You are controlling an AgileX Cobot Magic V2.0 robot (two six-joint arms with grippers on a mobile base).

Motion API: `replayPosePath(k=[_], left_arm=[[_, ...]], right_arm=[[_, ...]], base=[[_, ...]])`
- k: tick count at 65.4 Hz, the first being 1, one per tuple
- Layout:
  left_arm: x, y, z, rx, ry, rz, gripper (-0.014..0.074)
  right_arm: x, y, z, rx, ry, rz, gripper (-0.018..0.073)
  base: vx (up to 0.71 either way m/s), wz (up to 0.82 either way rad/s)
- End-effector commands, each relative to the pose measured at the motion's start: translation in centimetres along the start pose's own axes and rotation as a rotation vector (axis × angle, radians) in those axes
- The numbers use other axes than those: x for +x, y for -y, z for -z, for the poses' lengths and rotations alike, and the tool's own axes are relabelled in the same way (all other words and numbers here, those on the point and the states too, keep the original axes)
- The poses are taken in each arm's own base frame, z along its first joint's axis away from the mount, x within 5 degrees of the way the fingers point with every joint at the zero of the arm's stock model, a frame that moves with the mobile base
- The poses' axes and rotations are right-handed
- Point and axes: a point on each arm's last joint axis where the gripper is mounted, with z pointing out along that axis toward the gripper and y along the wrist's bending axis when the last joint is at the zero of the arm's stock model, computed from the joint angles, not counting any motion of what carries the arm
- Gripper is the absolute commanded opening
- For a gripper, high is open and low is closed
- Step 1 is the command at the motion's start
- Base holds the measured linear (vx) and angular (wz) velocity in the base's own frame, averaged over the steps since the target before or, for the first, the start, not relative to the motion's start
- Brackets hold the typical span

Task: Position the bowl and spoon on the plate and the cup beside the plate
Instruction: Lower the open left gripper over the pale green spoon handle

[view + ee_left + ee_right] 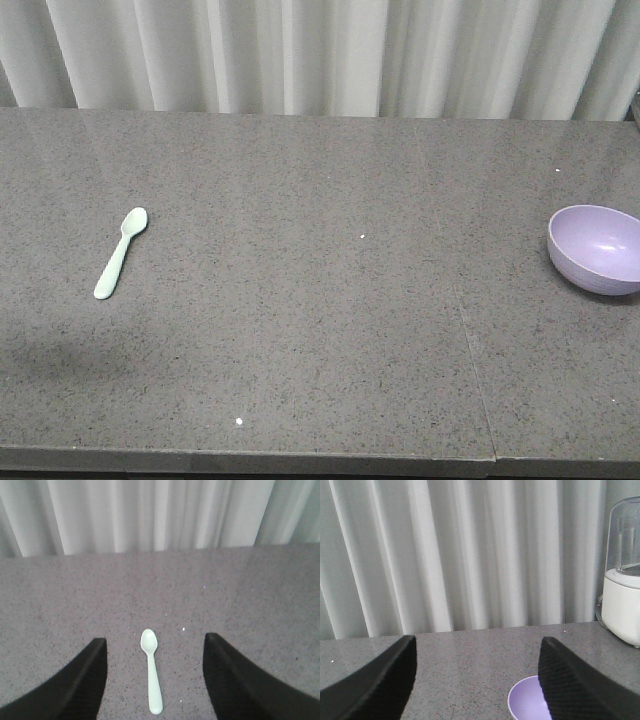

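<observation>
Spoon [120,254], one: pale mint, flat on the counter [320,330], well apart from the bowl [597,248]. Its long axis is slightly slanted, with the scoop toward the curtain [320,50]. Bowl, one: lavender, upright. Left end effector [154,638]: spread wide, holding nothing, far from the bowl; the spoon shows between its fingers. Right end effector [477,639]: spread wide, empty, well away from the bowl.

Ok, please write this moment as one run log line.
left pincer open, spoon ahead | right pincer open, bowl ahead | plate, cup not seen
</observation>
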Motion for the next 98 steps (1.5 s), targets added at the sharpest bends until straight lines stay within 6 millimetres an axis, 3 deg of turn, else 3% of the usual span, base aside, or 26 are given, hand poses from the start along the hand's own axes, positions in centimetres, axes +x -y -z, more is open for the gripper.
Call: replayPosePath(k=[1,9,20,45,63,81,98], left_arm=[[-2.5,0.1,-2.1,0.018,-0.004,-0.003,0.0414],[-3.4,-0.3,-6.5,0.026,-0.141,0.002,0.0414],[-2.9,-1.0,-11.6,0.025,-0.245,-0.005,0.0414],[1.4,-2.3,-20.6,0.019,-0.439,0.011,0.0414],[3.2,-2.8,-23.6,0.012,-0.477,0.023,0.0414],[4.2,-1.0,-25.2,0.052,-0.498,-0.033,0.0414],[5.7,-1.0,-26.6,0.043,-0.565,-0.062,0.0414]], right_arm=[[-1.3,-0.1,-0.1,0.003,0.069,0.008,0.051],[-1.2,-0.1,-0.1,0.003,0.05,0.008,0.051],[-1.0,-0.1,-0.1,0.002,0.036,0.008,0.051],[-1.0,-0.1,-0.1,0.002,0.035,0.007,0.051],[-1.0,-0.1,-0.1,0.002,0.035,0.007,0.051],[-1.0,-0.1,-0.1,0.002,0.035,0.007,0.051],[-1.0,-0.1,-0.1,0.002,0.035,0.008,0.051]], base=[[0.0,0.0],[0.0,0.0],[0.0,0.0],[0.0,0.0],[0.0,0.0],[0.0,0.0],[0.0,0.0]])
